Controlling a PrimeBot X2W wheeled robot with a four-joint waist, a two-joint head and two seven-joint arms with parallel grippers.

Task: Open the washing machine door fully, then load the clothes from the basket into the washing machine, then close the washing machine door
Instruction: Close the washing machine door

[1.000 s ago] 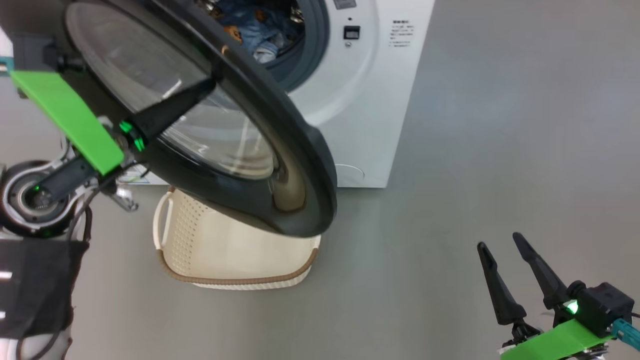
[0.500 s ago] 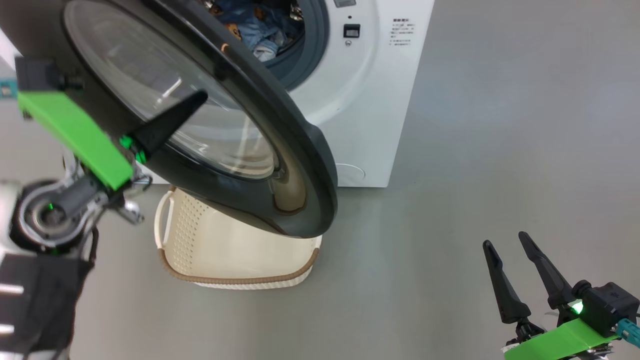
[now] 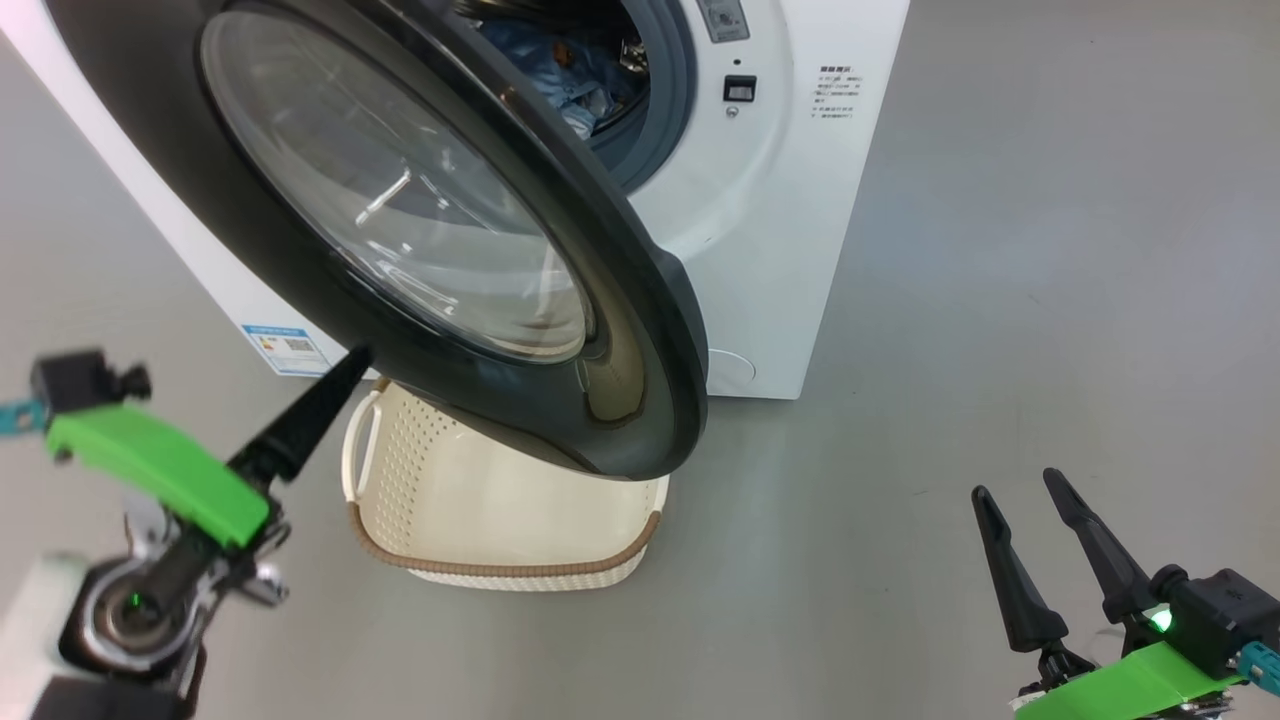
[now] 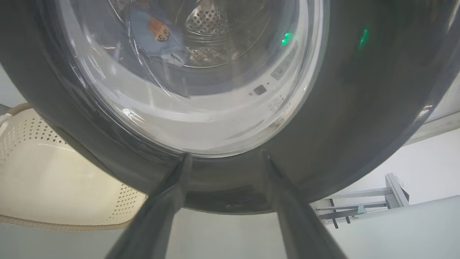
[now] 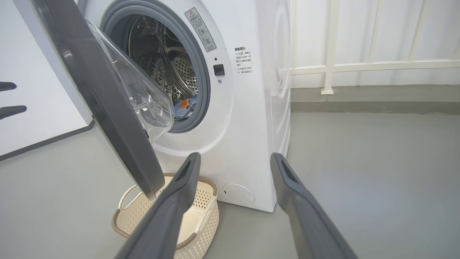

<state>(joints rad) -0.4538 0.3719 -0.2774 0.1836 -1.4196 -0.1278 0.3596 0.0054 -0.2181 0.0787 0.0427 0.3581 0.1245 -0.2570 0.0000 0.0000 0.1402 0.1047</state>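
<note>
The head view looks down on the washing machine door, which stands partway open from the washing machine. Its lower edge hangs over the basket, and the basket sits on the floor against the foot of the machine's front. The right wrist view takes the same door edge-on, with the glass bowl bulging toward the grey gasket and the steel drum open behind it. The left wrist view looks straight through the glass into the drum, where the clothes lie, blue with an orange bear face.

A blue label sits low on the machine's front, just beside the door's lower rim. A white railing runs along the wall beyond the machine. The door stands between the left gripper and the drum opening.

That gripper has its fingers spread wide with nothing between them. Their tips are close up to the door's black lower rim, though I cannot tell whether they touch it. The right gripper hovers over the floor well to the right of the machine, fingers wide apart, holding nothing.
</note>
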